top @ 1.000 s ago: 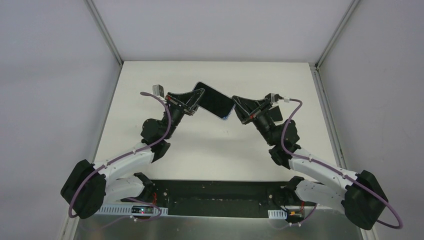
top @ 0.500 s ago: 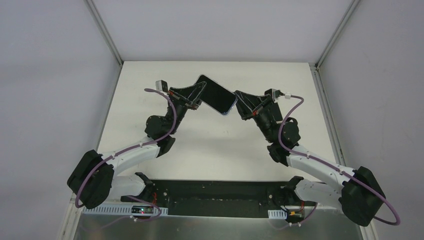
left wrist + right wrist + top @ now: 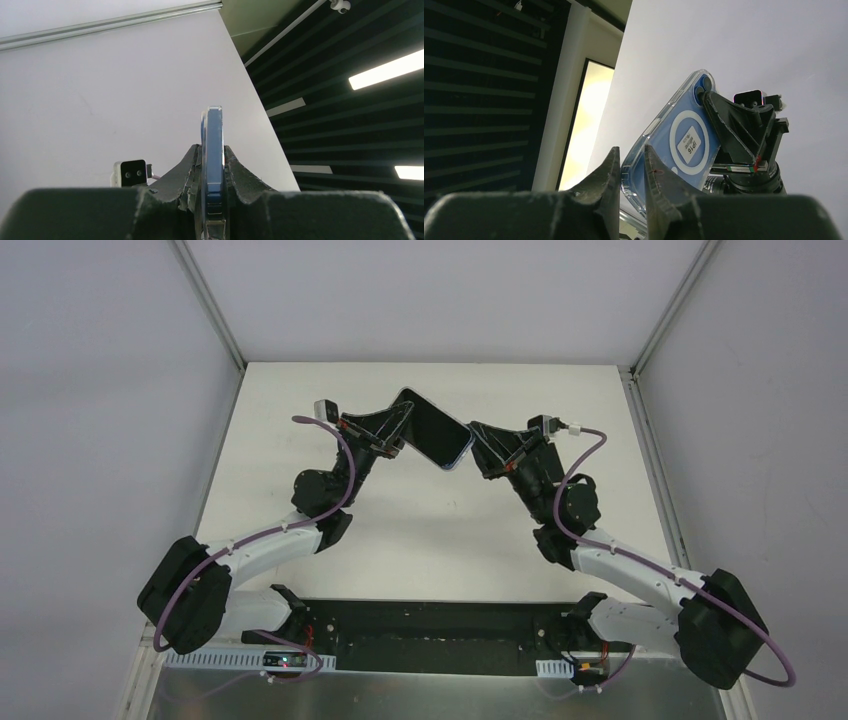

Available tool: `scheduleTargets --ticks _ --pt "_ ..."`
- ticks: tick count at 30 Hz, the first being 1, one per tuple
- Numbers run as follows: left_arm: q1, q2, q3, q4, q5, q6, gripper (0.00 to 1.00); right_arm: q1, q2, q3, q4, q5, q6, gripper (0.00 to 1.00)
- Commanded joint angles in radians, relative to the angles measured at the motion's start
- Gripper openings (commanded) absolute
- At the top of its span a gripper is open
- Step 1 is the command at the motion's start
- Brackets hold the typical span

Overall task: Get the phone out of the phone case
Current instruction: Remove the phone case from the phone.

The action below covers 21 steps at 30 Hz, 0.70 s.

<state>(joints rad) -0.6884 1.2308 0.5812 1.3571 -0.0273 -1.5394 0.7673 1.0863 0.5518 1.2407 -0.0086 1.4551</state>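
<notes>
A phone [image 3: 432, 430] with a dark screen sits in a clear phone case [image 3: 679, 137] and hangs tilted above the table's far half, between both arms. My left gripper [image 3: 398, 435] is shut on its left end. In the left wrist view the phone [image 3: 214, 140] stands edge-on, blue, between the pads, and the gripper [image 3: 213, 150] clamps both faces. My right gripper [image 3: 473, 450] is shut on the opposite corner. In the right wrist view the gripper [image 3: 631, 152] pinches the case's lower corner, and the blue back shows a white ring and label.
The white table [image 3: 430, 530] lies below, bounded by grey walls and metal posts [image 3: 210, 305]. The black base plate [image 3: 440, 635] runs along the near edge. The right wrist's white camera box [image 3: 130, 172] shows in the left wrist view.
Over the last second both arms carried the phone a little up and away from the bases. Both grips stayed the same, and the last half second shows almost no motion.
</notes>
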Motion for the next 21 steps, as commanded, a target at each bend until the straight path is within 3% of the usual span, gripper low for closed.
scheduleTargets --ticks 1,10,17,21 --pt "-0.049 0.029 0.007 -0.127 0.143 0.045 0.0 0.014 0.007 0.063 0.165 -0.227 0.045 0.0" --pt "-0.042 -0.014 -0.009 -0.126 0.154 0.055 0.0 -0.062 -0.019 -0.013 0.164 -0.302 0.054 0.01" --pt "-0.04 -0.056 -0.003 -0.128 0.14 0.066 0.0 -0.12 -0.032 -0.07 0.165 -0.352 0.067 0.35" --pt "-0.039 -0.084 0.001 -0.131 0.134 0.075 0.0 -0.157 -0.025 -0.109 0.164 -0.373 0.077 0.47"
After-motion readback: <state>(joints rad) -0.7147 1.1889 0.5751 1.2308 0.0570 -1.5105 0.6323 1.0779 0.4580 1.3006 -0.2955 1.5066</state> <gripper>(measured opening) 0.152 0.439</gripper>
